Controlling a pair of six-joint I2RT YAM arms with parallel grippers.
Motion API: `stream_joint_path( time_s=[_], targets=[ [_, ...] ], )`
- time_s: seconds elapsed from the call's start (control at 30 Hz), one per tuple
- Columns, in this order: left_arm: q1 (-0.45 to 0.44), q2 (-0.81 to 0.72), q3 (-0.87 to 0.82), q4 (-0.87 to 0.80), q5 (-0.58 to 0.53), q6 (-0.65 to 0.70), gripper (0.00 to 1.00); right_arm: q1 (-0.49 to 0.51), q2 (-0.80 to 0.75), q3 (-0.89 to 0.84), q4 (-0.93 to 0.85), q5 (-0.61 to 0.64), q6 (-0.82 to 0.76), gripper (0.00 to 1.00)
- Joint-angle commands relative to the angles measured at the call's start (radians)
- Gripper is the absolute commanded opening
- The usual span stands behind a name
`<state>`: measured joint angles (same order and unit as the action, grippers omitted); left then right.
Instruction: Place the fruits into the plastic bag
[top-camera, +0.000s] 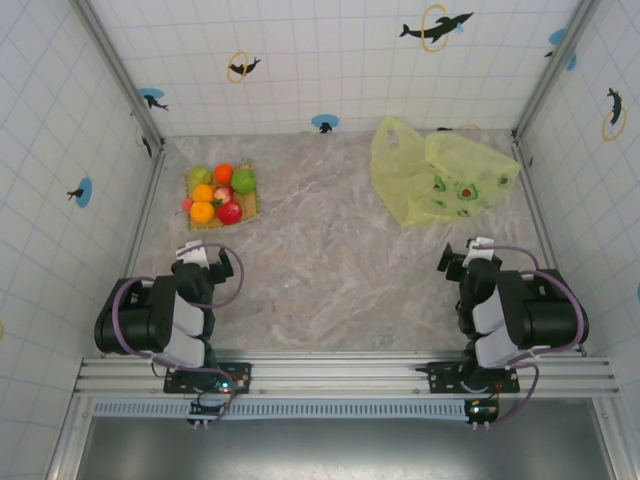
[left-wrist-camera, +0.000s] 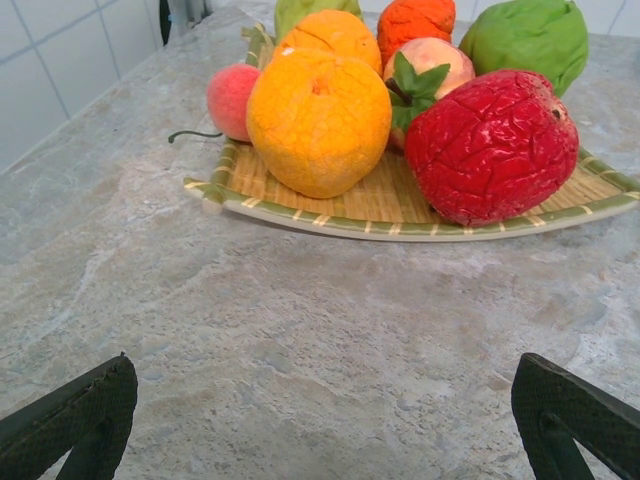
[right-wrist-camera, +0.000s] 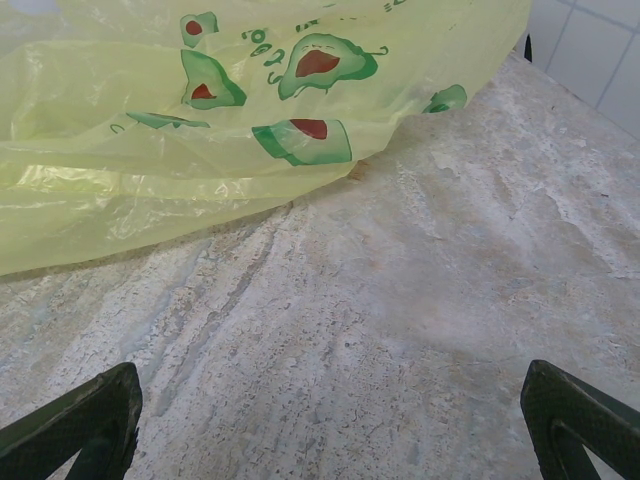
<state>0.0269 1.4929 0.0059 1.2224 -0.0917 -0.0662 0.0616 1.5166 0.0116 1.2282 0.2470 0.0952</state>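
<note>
Orange, red fruits (left-wrist-camera: 330, 120) sit ahead of left hand (left-wrist-camera: 325, 415) — untouched.

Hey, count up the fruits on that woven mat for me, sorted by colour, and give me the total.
Orange fruits: 3
Red fruit: 1
Green fruits: 2
Pink-peach fruits: 2
Total: 8, all on the mat

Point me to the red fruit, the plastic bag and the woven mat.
red fruit (left-wrist-camera: 492, 145): left wrist view, its wrinkled front.
plastic bag (top-camera: 440, 180): top external view, its middle.
woven mat (left-wrist-camera: 340, 210): left wrist view, bare near edge.
</note>
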Motion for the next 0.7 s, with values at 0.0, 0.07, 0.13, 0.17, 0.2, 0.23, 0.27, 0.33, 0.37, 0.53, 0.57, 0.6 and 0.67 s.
stream_joint_path(
  time_s=[0.0,0.07,0.13,0.17,0.2,0.23,0.27,0.33,0.37,0.53,0.57,0.6,0.67],
  targets=[
    [-0.004,-0.099,0.037,-0.112,-0.053,-0.031,0.98,0.011,-0.071,-0.017,-0.011,0.041,-0.005,1.0],
    [-0.004,-0.176,0.059,-0.197,-0.095,-0.045,0.98,0.012,-0.145,-0.008,-0.095,0.079,0.007,0.99],
    [-0.004,-0.254,0.065,-0.253,-0.157,-0.101,0.98,0.012,-0.221,-0.005,-0.158,0.135,0.028,1.0],
    [-0.004,-0.298,0.071,-0.286,-0.178,-0.134,0.98,0.012,-0.26,-0.011,-0.172,0.168,0.044,1.0],
    [-0.003,-0.34,0.087,-0.337,-0.194,-0.167,0.98,0.011,-0.307,-0.015,-0.18,0.195,0.07,1.0],
    [-0.004,-0.374,0.112,-0.401,-0.2,-0.193,0.98,0.008,-0.348,-0.012,-0.198,0.209,0.092,1.0],
    [-0.004,-0.409,0.155,-0.482,-0.206,-0.254,0.98,0.007,-0.399,0.003,-0.252,0.225,0.124,1.0],
    [-0.004,-0.449,0.252,-0.657,-0.208,-0.357,0.98,0.004,-0.474,0.082,-0.449,0.257,0.222,1.0],
    [-0.003,-0.458,0.305,-0.746,-0.195,-0.407,0.98,0.003,-0.497,0.129,-0.545,0.253,0.26,1.0],
    [-0.005,-0.447,0.447,-0.909,0.024,-0.543,0.98,0.073,-0.432,0.315,-0.724,0.126,0.248,1.0],
    [-0.008,-0.441,0.453,-0.893,0.084,-0.565,0.98,0.106,-0.388,0.364,-0.762,0.129,0.233,1.0],
    [-0.013,-0.437,0.457,-0.879,0.131,-0.59,0.98,0.141,-0.341,0.414,-0.797,0.134,0.217,1.0],
    [-0.039,-0.425,0.468,-0.869,0.181,-0.614,0.98,0.194,-0.252,0.493,-0.839,0.136,0.189,1.0]
  ],
)
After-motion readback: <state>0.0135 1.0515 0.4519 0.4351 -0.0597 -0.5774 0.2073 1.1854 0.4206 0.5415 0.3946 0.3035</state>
